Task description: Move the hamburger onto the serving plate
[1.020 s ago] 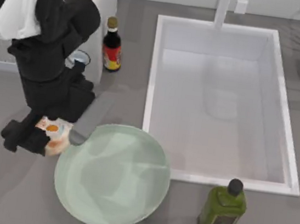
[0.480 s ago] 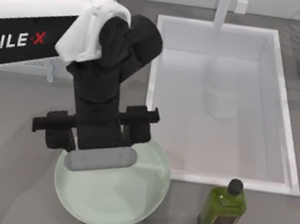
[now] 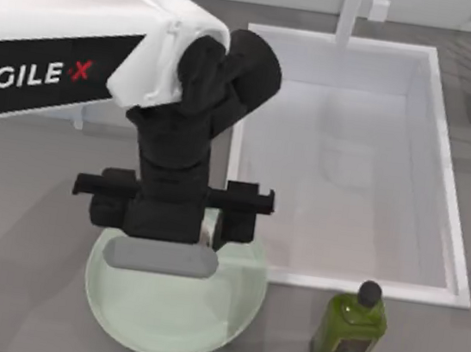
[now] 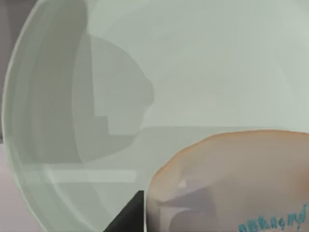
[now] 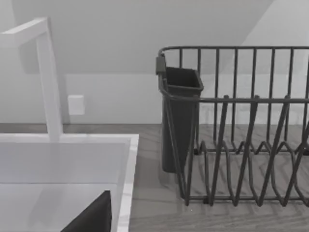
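Now my left gripper (image 3: 167,232) hangs over the serving plate (image 3: 224,326), closed around the hamburger (image 4: 231,181), which sits above the plate's glossy floor. To do this well I'd lower gently near the centre before letting go. Further right, the sink basin (image 3: 445,169) holds nothing I can see, and the green bottle (image 3: 349,325) stands near the plate. My right arm is parked near the dish rack (image 5: 241,145).

Left arm (image 3: 103,63) reaching in from the left, wrist bent downward, right arm parked far right
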{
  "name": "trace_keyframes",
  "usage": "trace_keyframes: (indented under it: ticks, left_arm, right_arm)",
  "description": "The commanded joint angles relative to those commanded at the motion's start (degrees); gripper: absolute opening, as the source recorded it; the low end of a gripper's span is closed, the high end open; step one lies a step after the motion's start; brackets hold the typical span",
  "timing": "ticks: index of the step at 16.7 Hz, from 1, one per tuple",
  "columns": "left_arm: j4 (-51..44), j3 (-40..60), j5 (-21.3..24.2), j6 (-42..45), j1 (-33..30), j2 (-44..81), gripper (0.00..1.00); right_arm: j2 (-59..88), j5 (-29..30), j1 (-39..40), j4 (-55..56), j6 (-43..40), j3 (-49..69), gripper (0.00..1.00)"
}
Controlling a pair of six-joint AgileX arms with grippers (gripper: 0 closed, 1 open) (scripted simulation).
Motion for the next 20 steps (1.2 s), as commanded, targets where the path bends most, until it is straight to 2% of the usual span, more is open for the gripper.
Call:
trace_keyframes:
  ticks: [4, 10, 14, 20]
  left_arm:
    - [0.98, -0.89, -0.02, 0.16, 0.12, 0.11, 0.00]
    - [9.22, -6.21, 0.03, 0.07, 0.05, 3.03, 0.00]
    - [9.59, -6.45, 0.02, 0.09, 0.04, 3.15, 0.00]
    - [9.59, -6.45, 0.02, 0.09, 0.04, 3.15, 0.45]
  right_arm:
    - [0.00, 0.00, 0.00, 0.00, 0.00, 0.00, 1.00]
    - [0.00, 0.00, 0.00, 0.00, 0.00, 0.00, 1.00]
    - [0.00, 0.00, 0.00, 0.00, 0.00, 0.00, 1.00]
    - [0.00, 0.00, 0.00, 0.00, 0.00, 0.00, 1.00]
